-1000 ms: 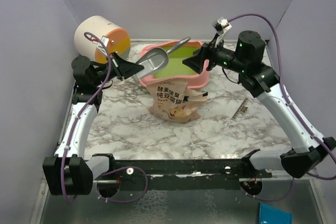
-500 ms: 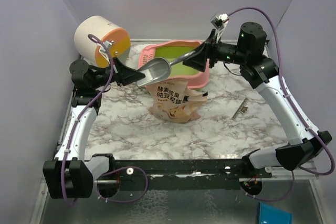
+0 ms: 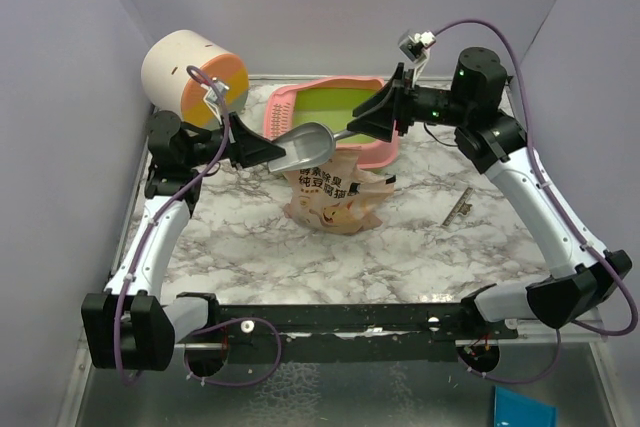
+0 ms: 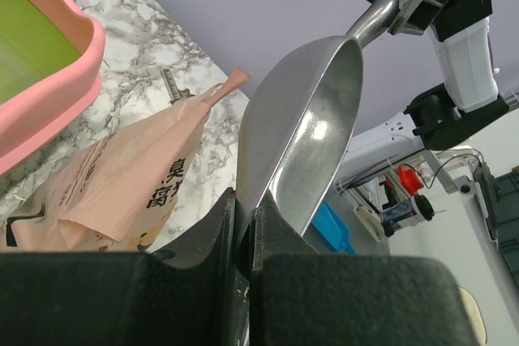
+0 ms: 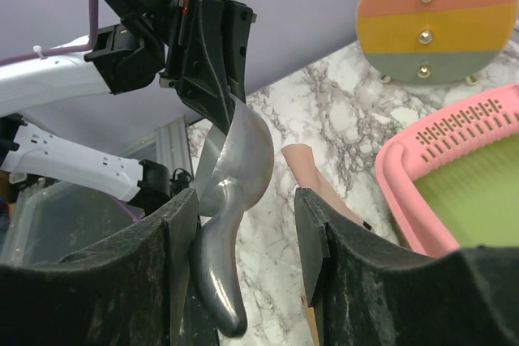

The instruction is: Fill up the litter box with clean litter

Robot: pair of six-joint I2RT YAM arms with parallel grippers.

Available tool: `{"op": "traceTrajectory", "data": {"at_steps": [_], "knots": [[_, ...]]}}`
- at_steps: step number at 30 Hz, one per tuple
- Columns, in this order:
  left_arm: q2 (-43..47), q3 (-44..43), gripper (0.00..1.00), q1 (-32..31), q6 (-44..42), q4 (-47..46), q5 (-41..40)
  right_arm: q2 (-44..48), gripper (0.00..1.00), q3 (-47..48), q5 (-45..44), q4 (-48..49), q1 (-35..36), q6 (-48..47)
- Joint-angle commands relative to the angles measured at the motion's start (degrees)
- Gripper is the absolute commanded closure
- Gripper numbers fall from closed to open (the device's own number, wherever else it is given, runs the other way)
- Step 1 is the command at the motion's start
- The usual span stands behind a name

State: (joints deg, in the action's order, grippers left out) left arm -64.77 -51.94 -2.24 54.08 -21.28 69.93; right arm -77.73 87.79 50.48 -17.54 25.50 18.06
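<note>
While left tool [image 4: 243,210] pinches the scoop [image 4: 308,135] bowl rim tight, right tool [image 5: 245,204], half-open astride the handle at scoop's 2 o'clock, should clamp squarely before left releases.

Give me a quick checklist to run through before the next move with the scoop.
1. Left gripper clamped on the scoop at its bowl edge: ok.
2. Handle sits between the right gripper's fingers: ok.
3. Right gripper closed on the handle: not ok, a gap shows on one side.
4. Scoop bowl empty, nothing to spill: ok.
5. Pouch open at the top: cannot tell.
6. Litter box filled: not ok, its basin shows bare green.
</note>
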Motion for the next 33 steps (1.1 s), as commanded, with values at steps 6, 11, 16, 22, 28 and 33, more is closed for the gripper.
{"op": "traceTrajectory", "data": {"at_steps": [6,11,16,22,28,33], "knots": [[-2.0,-1.8,1.00,-1.8,-1.2,-1.4,0.2,-1.6,0.56,-1.6,4.5,1.4,0.1,0.5],[-3.8,-2.8,1.00,-3.6,-1.6,-1.4,-0.9,-0.8,0.59,-3.8,4.7,1.3,0.1,0.1],[-4.6,-3.5,1.00,-4.8,-2.0,-1.4,-1.6,-0.7,0.62,-4.3,4.3,0.1,0.0,-0.4],[-5.1,-3.9,1.00,-5.1,-2.0,-1.4,-2.1,-0.4,0.74,-3.9,2.2,-2.3,0.1,-1.2],[-5.7,-4.2,1.00,-5.4,-2.1,-1.4,-2.8,0.1,0.93,-4.1,0.4,-4.5,0.2,-1.4],[-6.1,-5.7,0.75,-5.5,-6.2,2.8,-4.1,2.1,0.99,-5.6,-5.2,-5.0,0.2,0.2]]}}
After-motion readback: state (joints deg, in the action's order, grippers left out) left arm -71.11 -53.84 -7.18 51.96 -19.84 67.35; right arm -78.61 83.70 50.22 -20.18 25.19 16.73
